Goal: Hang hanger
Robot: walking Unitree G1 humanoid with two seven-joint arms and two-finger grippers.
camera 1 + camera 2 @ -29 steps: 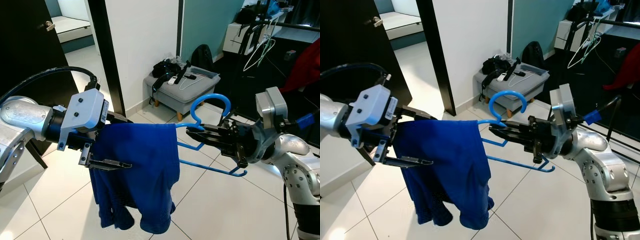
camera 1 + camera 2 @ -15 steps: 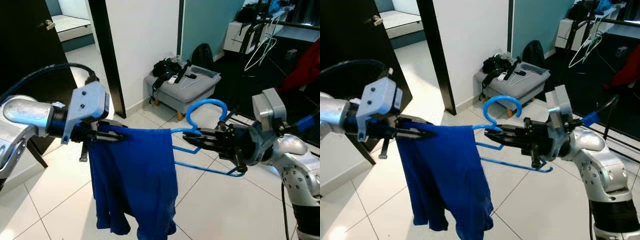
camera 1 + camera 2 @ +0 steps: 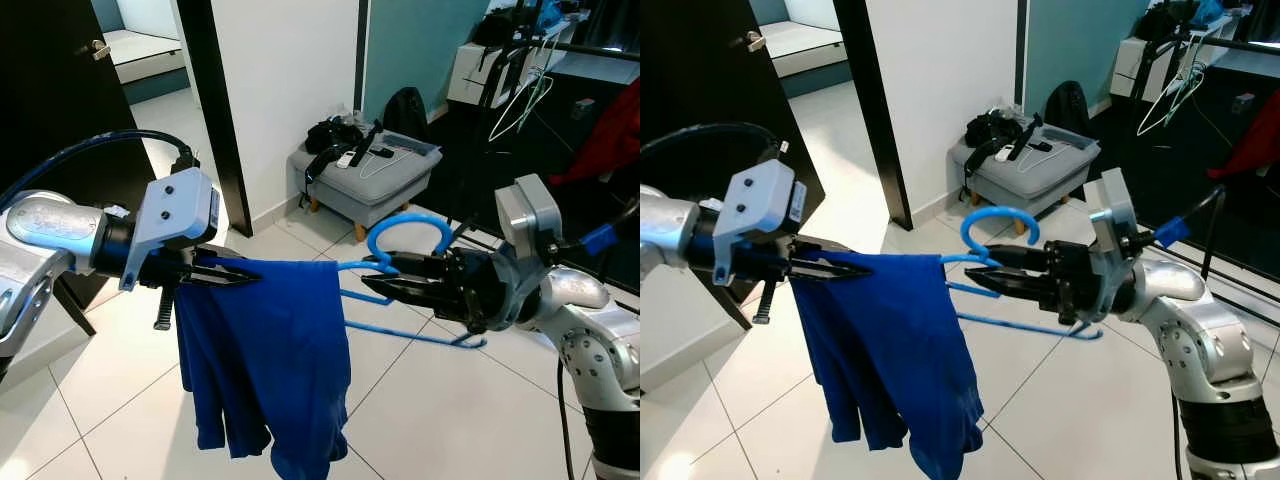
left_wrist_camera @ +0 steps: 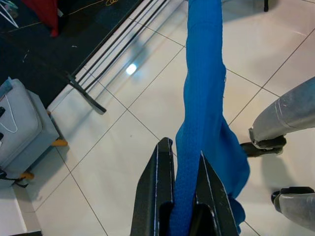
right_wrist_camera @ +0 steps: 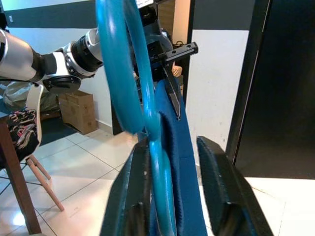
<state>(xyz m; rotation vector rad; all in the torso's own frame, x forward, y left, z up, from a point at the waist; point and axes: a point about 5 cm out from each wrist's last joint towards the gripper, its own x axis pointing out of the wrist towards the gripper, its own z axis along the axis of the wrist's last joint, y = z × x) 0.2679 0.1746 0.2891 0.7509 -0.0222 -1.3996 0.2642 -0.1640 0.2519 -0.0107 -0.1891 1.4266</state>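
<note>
- In the middle of the frame, between my two arms, the blue hanger (image 3: 405, 265) hangs in the air over the white tiled floor (image 3: 440, 400), its hook curving upward and a blue garment (image 3: 268, 350) draped from its left end.
- My right gripper (image 3: 385, 285) has its jaws around the hanger's neck just under the hook; in the right wrist view the blue wire runs along one finger (image 5: 135, 191) while the other stands a little off, so I judge the hold loose rather than firm.
- My left gripper (image 3: 235, 273) has its jaws closed on the top edge of the garment, the cloth pinched between both fingers (image 4: 160, 196).
- Risk: the hanger could twist or slip in that loose right hold, since the cloth's weight pulls on one side only.
- Risk: if my arms move apart, the left jaws could drag the garment off the hanger and drop it on the floor.
- Risk: the clothes rack (image 3: 520, 70), at the upper right of the frame, stands close behind my right gripper, to the right of a grey stool (image 3: 365, 180); the trailing cloth could catch on the way.
</note>
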